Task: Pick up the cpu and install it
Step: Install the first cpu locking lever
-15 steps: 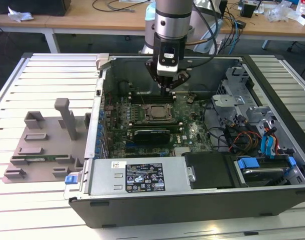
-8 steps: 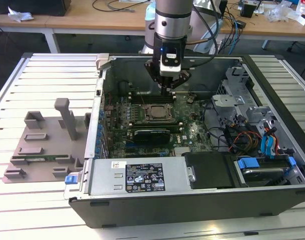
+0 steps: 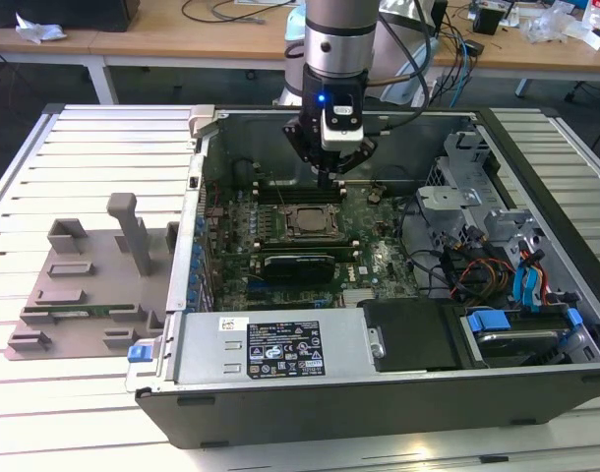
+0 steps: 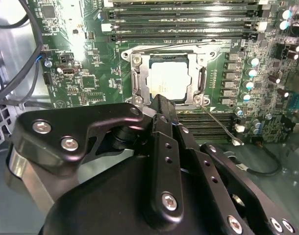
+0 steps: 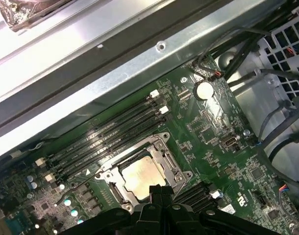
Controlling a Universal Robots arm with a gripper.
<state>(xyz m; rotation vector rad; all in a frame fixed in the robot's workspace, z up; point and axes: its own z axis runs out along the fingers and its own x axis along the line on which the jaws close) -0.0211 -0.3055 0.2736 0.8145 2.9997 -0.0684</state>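
The cpu (image 3: 307, 218) (image 4: 170, 81) (image 5: 141, 174), a small square chip with a silvery top, lies flat inside the metal-framed socket (image 4: 135, 81) (image 5: 164, 147) on the green motherboard of the open computer case (image 3: 379, 393). The socket's frame is open around it. My gripper (image 3: 328, 180) (image 4: 161, 100) (image 5: 159, 188) hangs inside the case just above the socket's edge, a little off the chip. Its fingers are shut together with nothing between them and do not touch the chip.
Memory slots (image 4: 188, 19) run beside the socket and a long black card (image 3: 298, 264) lies on its other side. The power supply (image 3: 270, 349), drive cage (image 3: 497, 226) and loose cables (image 3: 467, 270) crowd the case. A grey fixture (image 3: 84, 285) sits on the slatted table at the exterior view's left.
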